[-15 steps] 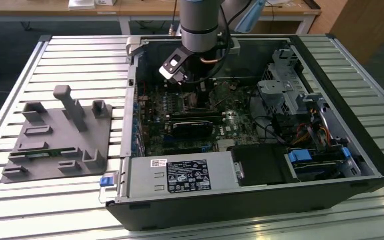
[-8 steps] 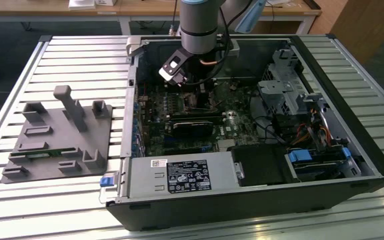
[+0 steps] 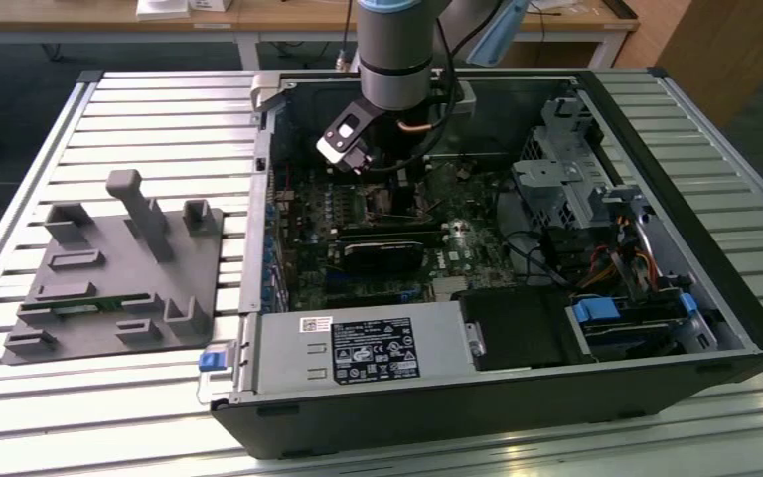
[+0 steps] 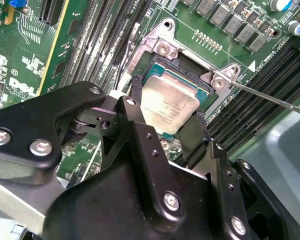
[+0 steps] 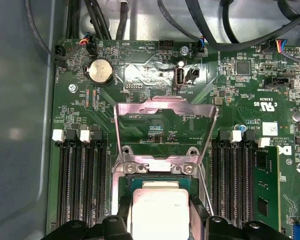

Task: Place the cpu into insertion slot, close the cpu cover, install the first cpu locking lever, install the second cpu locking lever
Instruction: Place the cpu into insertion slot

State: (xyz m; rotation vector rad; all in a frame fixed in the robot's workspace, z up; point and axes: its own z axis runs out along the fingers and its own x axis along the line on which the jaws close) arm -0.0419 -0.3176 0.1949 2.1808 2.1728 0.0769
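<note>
- Now we're on step one, placing the chip: the claw [image 4: 167, 114] is clamped on the cpu [image 4: 171, 102], with one of its fingers [image 4: 135, 97] pressed to each of two opposite edges.
- The cpu sits directly between the fingertips and right over the insertion slot [image 4: 189, 66]. The dark socket frame peeks out just beyond the chip's far edge.
- Is it fully seated or a hair above? I can't tell from either wrist view. It looks close to level with the rim.
- The cpu cover [image 5: 165, 107] is swung open and stands up just beyond the claw, its window framing the green board [image 5: 230, 100] behind it. Closing it is not yet done.
- A locking lever [image 4: 270, 97], a thin wire rod, juts out from the socket corner to one side of the claw and is not latched. Both lever steps are undone too.
- My read is that about a quarter of the job is in play and the rest is untouched.
- The move ahead calls for care: keep the chip flat and square to the socket rim, with no sideways drag across the contacts. As I judge it, any release has to be a clean parting of the fingers so the chip isn't nudged or lifted.
- On pose, the arm [image 3: 395, 50] drops almost straight down into the open computer case [image 3: 488, 407], which lies on the slatted surface [image 3: 156, 109].
- The wrist points down at the board, and the claw is low over the socket with its fingers reaching downward.
</note>
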